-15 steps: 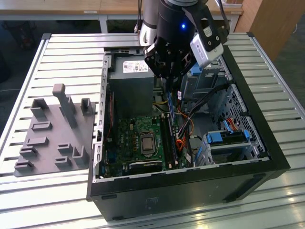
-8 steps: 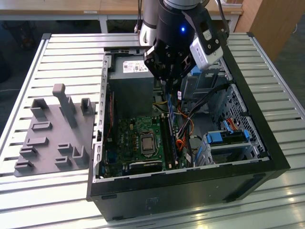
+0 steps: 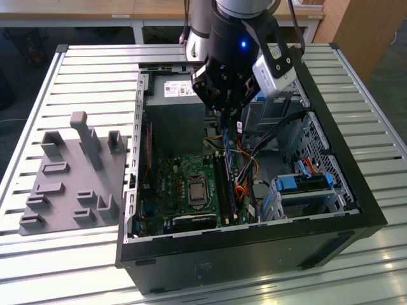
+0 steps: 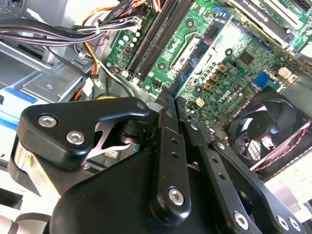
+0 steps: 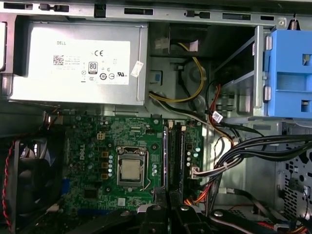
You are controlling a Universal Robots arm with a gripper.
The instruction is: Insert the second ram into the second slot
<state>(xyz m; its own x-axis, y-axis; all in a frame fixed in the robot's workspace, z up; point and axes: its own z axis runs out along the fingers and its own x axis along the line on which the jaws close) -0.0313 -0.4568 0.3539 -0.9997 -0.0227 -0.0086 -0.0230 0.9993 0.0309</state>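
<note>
- The gripper (image 3: 226,113) hangs inside the open computer case (image 3: 254,244), over the motherboard (image 3: 184,184).
- In the second wrist view its fingers (image 4: 163,127) stand almost together, pinching a thin stick held on edge.
- That stick is the second ram (image 3: 227,143). It hangs just below the fingers, in line with the memory slots (image 5: 181,156); I cannot tell whether it is seated.
- A grey fixture tray (image 3: 76,181) lies on the tabletop (image 3: 82,63), at the exterior view's left of the case.

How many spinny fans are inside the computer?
1. The black fan sits beside the green board, at the edge of the case. More could be hidden inside the silver box.
</note>
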